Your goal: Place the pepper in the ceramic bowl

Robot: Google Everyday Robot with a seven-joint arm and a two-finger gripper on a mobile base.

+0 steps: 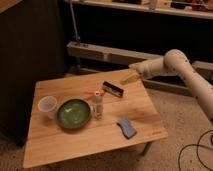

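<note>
The pepper [91,92] is a small orange-red piece lying on the wooden table [75,137], just behind the clear bottle and right of the bowl's far edge. The ceramic bowl [73,113] is round, green and glossy, at the table's left centre. My gripper [129,78] is at the end of the white arm reaching in from the right. It hovers above the table's far right part, right of the black box and well right of the pepper.
A clear bottle with a pale cap [97,105] stands upright right of the bowl. A translucent plastic cup [47,105] stands left of the bowl. A black box [113,89] lies behind the bottle. A blue sponge [127,127] lies front right. Dark shelving stands behind.
</note>
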